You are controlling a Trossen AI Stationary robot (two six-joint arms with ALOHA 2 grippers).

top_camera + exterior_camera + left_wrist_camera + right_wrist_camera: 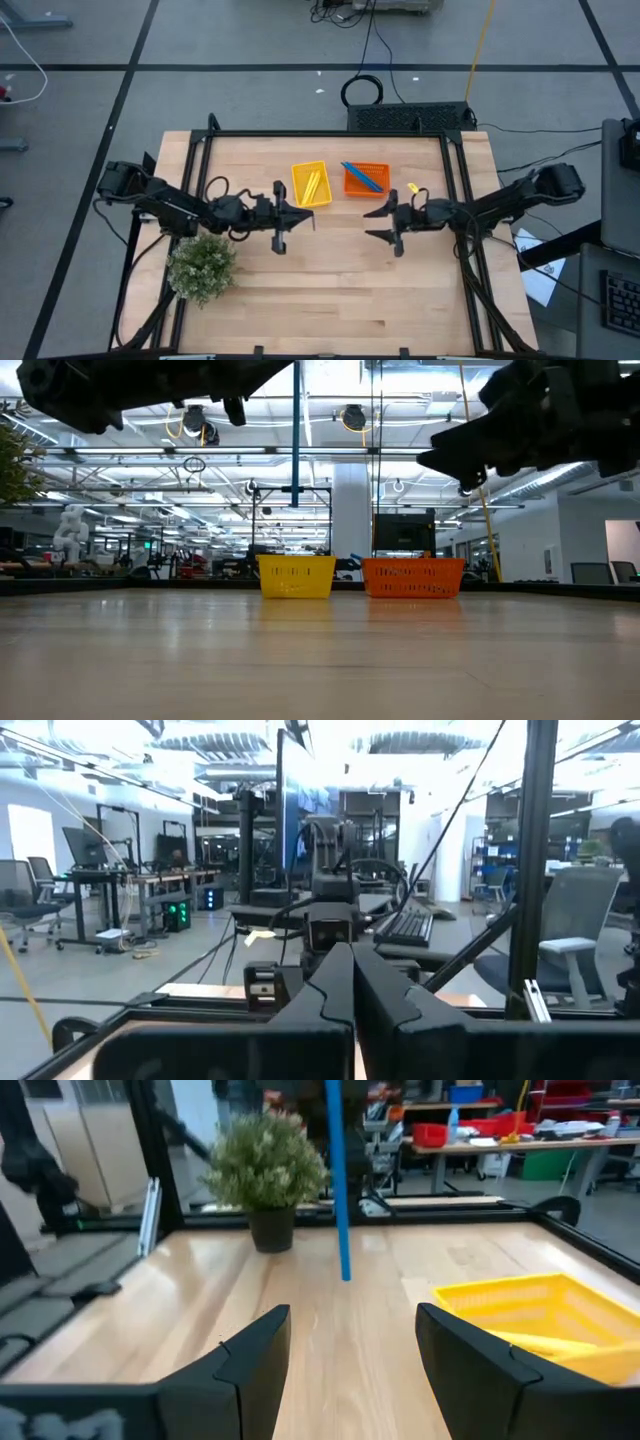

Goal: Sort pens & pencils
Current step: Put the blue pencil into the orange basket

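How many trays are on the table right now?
2. The yellow tray sits at the far middle of the table, with pencils in it; the orange tray stands just right of it, apart, with pens in it. No other tray shows.

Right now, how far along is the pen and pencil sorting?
Nearly done: pencils lie in the yellow tray, pens in the orange tray. In hand: the left gripper holds one blue pen upright. The right gripper is open, empty. Left: that pen goes in the orange tray; no loose ones visible.
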